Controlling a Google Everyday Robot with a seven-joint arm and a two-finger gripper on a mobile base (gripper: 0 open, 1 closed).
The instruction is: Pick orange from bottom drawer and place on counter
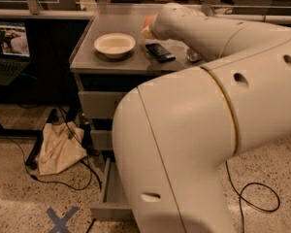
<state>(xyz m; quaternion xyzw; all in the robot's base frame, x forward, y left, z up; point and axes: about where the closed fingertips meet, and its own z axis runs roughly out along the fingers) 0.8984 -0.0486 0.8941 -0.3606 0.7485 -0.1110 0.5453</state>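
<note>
Looked like the placing step: my gripper [146, 30] sat over the counter [87, 57] beside the bowl [114, 44], orange [147, 21] at its tip. My jaws were clamped. Next I'd reckon on lowering gently and letting go.

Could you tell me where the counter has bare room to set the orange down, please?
Bare counter lies left of and behind the cream bowl. Right of it is crowded: the dark remote-like device, the arm, and the gripper by the orange.
</note>
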